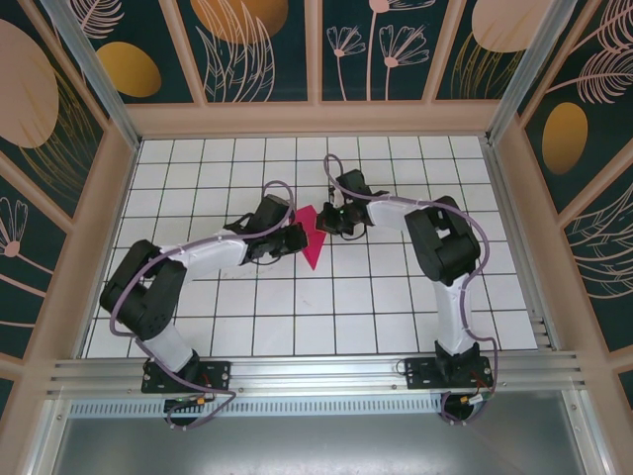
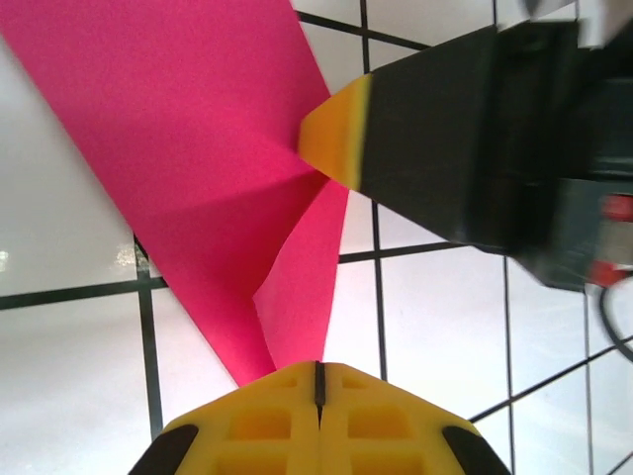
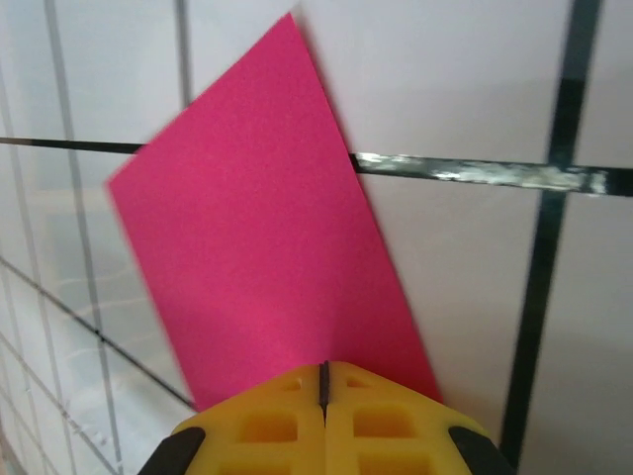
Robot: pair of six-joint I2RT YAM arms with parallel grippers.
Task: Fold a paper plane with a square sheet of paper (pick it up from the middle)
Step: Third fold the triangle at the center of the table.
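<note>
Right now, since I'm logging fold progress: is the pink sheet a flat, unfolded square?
No: the left wrist view shows the square sheet of paper creased, one flap running into the closed left end effector.

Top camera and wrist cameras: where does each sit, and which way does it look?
Top external: fixed above and behind the arms, looking down on the white gridded table; both arms show, left gripper and right gripper meeting at the folded magenta-pink paper sheet.
Left wrist: on the left arm, looking along its shut yellow fingers at the sheet; the right gripper's finger shows too.
Right wrist: on the right arm, looking past its shut fingers onto the sheet.
Shared: all see the sheet.
</note>
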